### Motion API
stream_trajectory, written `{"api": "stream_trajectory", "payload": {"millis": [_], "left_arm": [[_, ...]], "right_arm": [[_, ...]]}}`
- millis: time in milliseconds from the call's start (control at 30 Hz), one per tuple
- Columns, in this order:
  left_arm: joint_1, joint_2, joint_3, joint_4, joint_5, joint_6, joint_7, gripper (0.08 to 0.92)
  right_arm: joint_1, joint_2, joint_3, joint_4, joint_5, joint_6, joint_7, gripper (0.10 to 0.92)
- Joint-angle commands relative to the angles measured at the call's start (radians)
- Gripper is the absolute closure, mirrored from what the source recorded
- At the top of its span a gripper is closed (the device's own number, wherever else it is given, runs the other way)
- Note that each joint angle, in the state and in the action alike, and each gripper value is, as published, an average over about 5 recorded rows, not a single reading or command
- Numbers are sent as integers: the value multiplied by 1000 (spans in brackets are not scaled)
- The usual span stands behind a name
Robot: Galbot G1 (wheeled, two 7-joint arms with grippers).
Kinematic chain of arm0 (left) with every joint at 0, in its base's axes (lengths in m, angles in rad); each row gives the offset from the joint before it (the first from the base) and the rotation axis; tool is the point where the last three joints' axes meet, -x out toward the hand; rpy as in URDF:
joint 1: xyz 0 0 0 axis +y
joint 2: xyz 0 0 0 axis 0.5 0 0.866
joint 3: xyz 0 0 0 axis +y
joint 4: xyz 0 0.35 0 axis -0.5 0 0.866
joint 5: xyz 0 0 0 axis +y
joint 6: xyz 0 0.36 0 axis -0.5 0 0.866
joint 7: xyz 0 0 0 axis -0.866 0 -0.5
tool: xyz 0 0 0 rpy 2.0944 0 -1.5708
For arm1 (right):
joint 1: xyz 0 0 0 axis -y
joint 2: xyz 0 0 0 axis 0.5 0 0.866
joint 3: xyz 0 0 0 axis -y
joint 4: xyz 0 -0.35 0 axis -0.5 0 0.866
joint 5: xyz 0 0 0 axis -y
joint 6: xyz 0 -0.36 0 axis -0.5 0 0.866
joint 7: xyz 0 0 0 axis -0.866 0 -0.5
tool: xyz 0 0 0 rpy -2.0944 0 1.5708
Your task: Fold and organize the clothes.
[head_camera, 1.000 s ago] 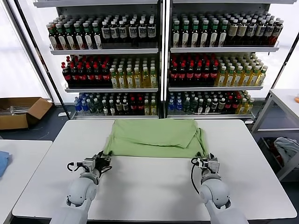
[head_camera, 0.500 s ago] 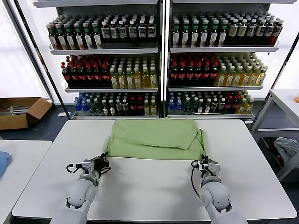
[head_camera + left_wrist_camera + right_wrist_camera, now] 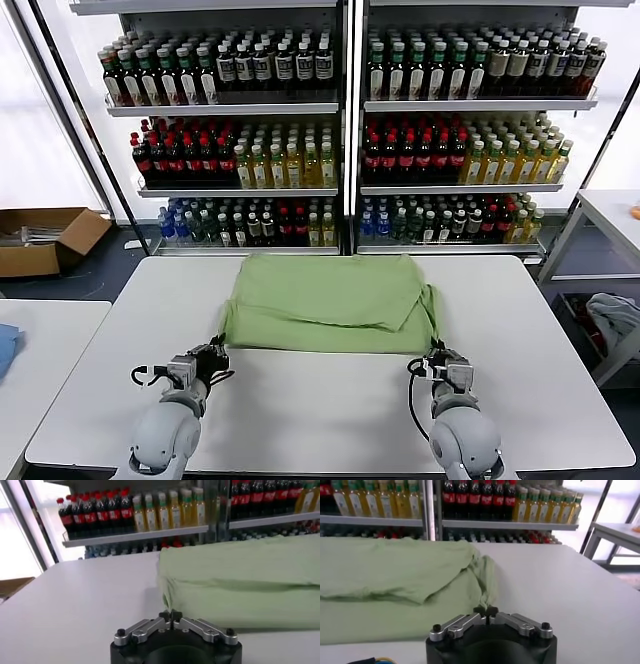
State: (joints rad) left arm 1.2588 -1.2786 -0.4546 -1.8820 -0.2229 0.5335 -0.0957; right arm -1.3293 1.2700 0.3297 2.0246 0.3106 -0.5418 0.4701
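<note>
Landmark for all positions: the shirt [image 3: 330, 305].

Nearest the robot, both grippers are held a little above the white table [image 3: 320, 410], on the near side of the shirt. The left gripper [image 3: 212, 354] is just off the shirt's near left corner, the right gripper [image 3: 436, 360] just off its near right corner. Both wrist views show the fingertips pressed together. At the left a small point of green cloth meets the tips [image 3: 170, 615], and at the right a thin strand of hem runs down into them [image 3: 486, 611], so each appears to pinch a corner.

Change over the last second: both grippers have drawn back toward the robot, and the shirt's near edge has come with them, now straighter and closer. Judgement: the cloth is being tensioned or dragged into place before the next fold.

Beyond the near edge, the shirt lies partly folded, an upper layer over a lower one, plain side up.

Farthest, behind the shirt, stand the bottle shelves [image 3: 345, 120].
</note>
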Motion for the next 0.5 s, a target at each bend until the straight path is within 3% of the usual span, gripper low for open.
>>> {"api": "stream_trajectory", "payload": {"millis": [33,500], "left_arm": [[306,-8,-20,-318,7,2,-24,915],[469,-6,-114,-409,-11,11,-34,915]], "right_arm": [[-203,-27,1,153,-25,24,40,909],[-361,-73,-24,179,-55,72,124,909]]}}
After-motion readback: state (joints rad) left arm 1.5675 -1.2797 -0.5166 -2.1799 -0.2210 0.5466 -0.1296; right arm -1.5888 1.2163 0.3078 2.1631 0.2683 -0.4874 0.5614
